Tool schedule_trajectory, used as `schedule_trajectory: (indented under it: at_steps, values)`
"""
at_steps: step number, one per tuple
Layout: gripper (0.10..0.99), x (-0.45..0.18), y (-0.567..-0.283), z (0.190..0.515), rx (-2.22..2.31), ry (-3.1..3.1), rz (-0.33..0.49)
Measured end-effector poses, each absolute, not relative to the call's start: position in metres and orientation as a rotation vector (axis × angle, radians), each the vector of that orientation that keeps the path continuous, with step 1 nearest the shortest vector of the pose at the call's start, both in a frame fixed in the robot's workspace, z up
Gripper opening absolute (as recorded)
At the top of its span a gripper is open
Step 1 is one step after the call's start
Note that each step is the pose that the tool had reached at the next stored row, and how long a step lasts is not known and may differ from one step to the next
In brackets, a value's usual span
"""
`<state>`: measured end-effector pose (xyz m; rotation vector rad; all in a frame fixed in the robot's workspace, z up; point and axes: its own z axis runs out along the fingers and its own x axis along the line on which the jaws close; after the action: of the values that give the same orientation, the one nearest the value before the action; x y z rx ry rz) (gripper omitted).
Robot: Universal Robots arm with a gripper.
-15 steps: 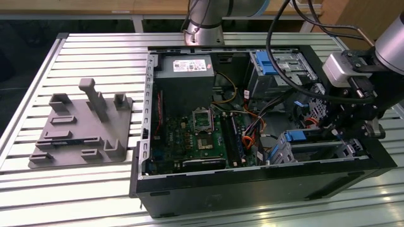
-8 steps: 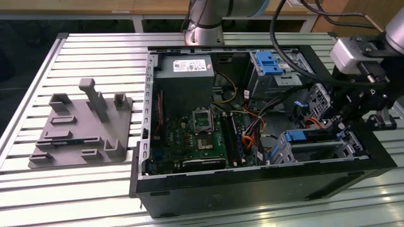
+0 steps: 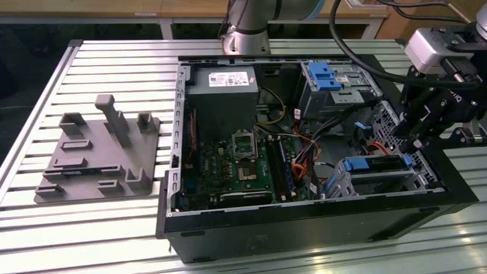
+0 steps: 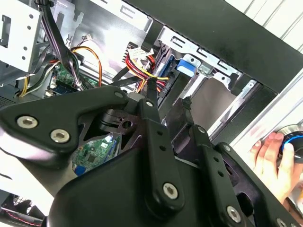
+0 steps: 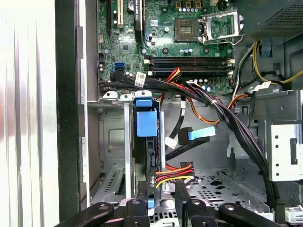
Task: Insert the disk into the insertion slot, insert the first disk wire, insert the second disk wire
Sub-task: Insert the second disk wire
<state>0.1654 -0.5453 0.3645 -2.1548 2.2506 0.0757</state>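
Inspector: Where is the disk located?

Operator: The disk (image 3: 377, 164) sits inside the insertion slot (image 3: 417, 174). The slot occupies the corner of the computer case (image 3: 304, 228) toward the exterior view's right, against the case's near wall. The blue carrier frames the disk on its visible edges.

Inspector: What is the state of the gripper?

Operator: The gripper (image 5: 162, 185) hangs over that same corner, above the slot. The jaws stand apart, and no object is clamped between them. In the first wrist view, one black finger lies on each side of the disk's edge.

Inspector: What is the condition of the wiring?

Operator: A red, yellow and black wire bundle (image 5: 175, 171) runs between the fingers and ends at the disk's edge. The views do not show whether it is seated. The second disk wire (image 5: 200, 134) lies loose beside the disk, with its blue plug apart from the disk and pointing away from it.

Inspector: What else is present?

Operator: A taller cage with a blue latch (image 3: 335, 85) stands at the far wall of the case. The motherboard (image 3: 243, 165) covers only part of the case floor. A grey fixture plate (image 3: 99, 160) rests on the slatted table (image 3: 45, 240), near the table edge at the exterior view's left. In the second wrist view, a person's hand (image 4: 270, 158) rests on a blue-ringed knob (image 4: 291, 144) outside the case
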Motion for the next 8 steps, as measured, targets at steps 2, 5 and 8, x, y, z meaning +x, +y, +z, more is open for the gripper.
schedule_trajectory:
  at_steps: [2, 5, 8]
  values:
    - [0.357, 0.1654, -0.5453, 0.3645, -2.155, 2.251, 0.076]
    - [0.357, 0.1654, -0.5452, 0.3645, -2.155, 2.251, 0.075]
    - [0.357, 0.1654, -0.5452, 0.3645, -2.155, 2.251, 0.075]
